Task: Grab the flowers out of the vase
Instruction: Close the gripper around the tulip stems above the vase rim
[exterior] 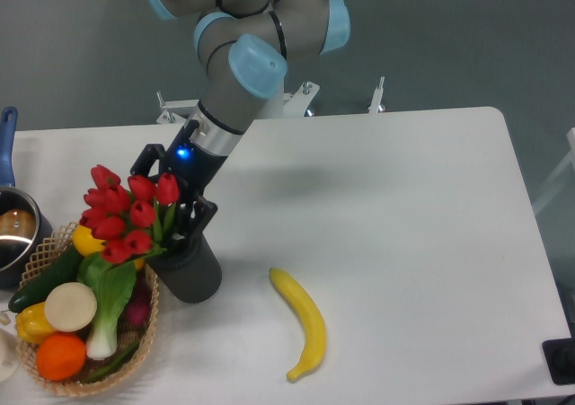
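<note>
The flowers (126,215) are sitting in the vase (190,270), leaning away from the banana (304,322). The hand (180,215) is hovering right over the vase mouth, touching the stems' banana-facing side; its fingers are spread, not pinching.

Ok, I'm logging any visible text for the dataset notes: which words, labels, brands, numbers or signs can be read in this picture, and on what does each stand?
None can be read.
The gripper shows only a blue light, no lettering.
The vase, flowers, banana, wicker basket and table carry no visible text.
The arm's grey and blue joints show no legible marking.
</note>
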